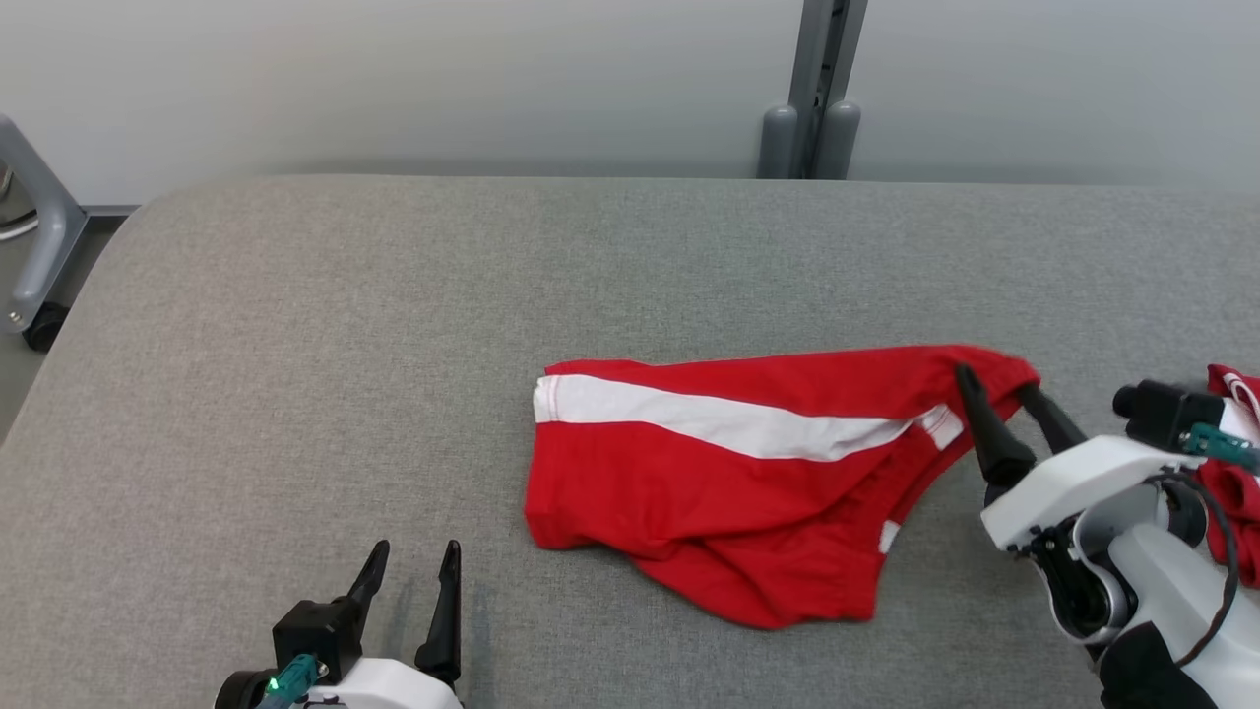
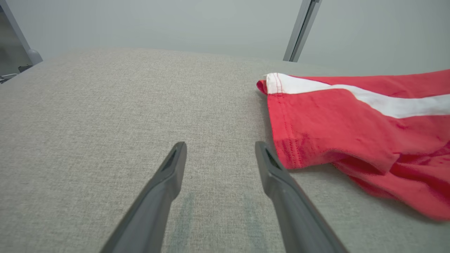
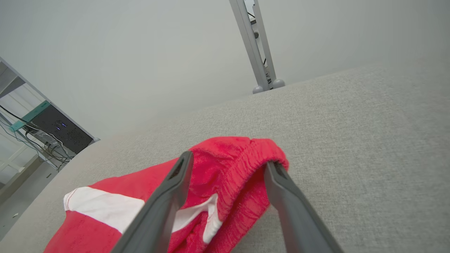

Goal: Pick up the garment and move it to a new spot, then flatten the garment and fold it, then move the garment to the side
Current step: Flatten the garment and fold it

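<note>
The garment [image 1: 709,473] is a pair of red shorts with a white side stripe, lying loosely crumpled on the grey padded table [image 1: 295,345], right of centre. My right gripper [image 1: 994,382] is open at the garment's far right corner. Its two fingers straddle the bunched waistband [image 3: 242,154], with the fabric resting between them. My left gripper [image 1: 417,547] is open near the front edge, low over bare table. In the left wrist view the left gripper [image 2: 220,144] points past the garment's [image 2: 351,123] hemmed left end, its right finger close beside the hem.
A second red and white cloth [image 1: 1235,473] lies at the table's right edge behind my right wrist. A grey post [image 1: 812,128] stands behind the table's far edge. A grey frame leg with a caster [image 1: 39,266] stands off the left end.
</note>
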Motion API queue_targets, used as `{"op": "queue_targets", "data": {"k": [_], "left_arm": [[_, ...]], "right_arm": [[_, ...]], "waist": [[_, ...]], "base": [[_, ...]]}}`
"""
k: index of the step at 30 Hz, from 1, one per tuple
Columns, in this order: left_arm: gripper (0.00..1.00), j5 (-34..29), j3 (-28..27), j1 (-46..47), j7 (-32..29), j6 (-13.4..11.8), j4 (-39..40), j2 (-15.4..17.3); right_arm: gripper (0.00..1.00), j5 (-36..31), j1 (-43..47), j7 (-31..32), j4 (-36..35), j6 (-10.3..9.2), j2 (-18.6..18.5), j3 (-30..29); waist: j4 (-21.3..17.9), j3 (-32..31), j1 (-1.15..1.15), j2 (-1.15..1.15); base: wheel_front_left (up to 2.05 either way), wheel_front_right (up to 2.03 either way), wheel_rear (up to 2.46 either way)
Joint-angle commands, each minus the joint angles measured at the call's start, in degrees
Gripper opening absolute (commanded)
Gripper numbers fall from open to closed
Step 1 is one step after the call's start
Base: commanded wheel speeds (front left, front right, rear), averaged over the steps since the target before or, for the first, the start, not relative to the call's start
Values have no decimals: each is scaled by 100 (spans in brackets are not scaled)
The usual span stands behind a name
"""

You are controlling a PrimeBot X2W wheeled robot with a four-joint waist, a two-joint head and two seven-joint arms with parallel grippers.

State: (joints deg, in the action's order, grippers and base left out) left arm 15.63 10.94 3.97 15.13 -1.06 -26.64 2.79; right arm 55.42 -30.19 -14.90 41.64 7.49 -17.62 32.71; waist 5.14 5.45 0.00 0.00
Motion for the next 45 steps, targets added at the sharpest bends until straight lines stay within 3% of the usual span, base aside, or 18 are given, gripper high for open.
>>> {"op": "queue_targets", "data": {"k": [1,6,14,20,25,32,38,45], "left_arm": [[100,-44,-32,46,-2,-10,9,25],[100,-67,-47,-15,-2,18,-8,23],[100,-6,38,17,-2,24,-19,25],[100,-2,-44,-113,-2,-10,16,24],[100,-43,-162,-213,-2,-55,86,25],[100,-75,-265,-250,-2,-101,153,24],[100,-94,-295,-277,-2,-100,171,24],[100,-113,-282,-392,-2,-123,230,24]], "right_arm": [[100,-106,-52,-38,-59,0,27,-96],[100,-963,-90,-36,-147,0,178,-526],[100,-855,-226,15,808,1,365,-30],[100,-804,215,-41,987,0,399,-25],[100,-1612,787,-34,357,0,368,-900],[100,-3343,1850,-32,-983,1,912,-2290],[100,-4116,2381,-32,-1621,0,1206,-2537],[100,-4317,2819,-33,-1753,0,1412,-2646]], "waist": [[-24,-30,0,0],[-93,-102,0,0],[-74,-164,0,0],[-112,-343,0,0],[-266,-457,0,0],[-435,-553,0,0],[-498,-590,0,0],[-487,-624,0,0]], "base": [[0,0,0],[0,0,0],[0,0,0],[0,0,0],[0,0,0],[0,0,0],[0,0,0],[0,0,0]]}}
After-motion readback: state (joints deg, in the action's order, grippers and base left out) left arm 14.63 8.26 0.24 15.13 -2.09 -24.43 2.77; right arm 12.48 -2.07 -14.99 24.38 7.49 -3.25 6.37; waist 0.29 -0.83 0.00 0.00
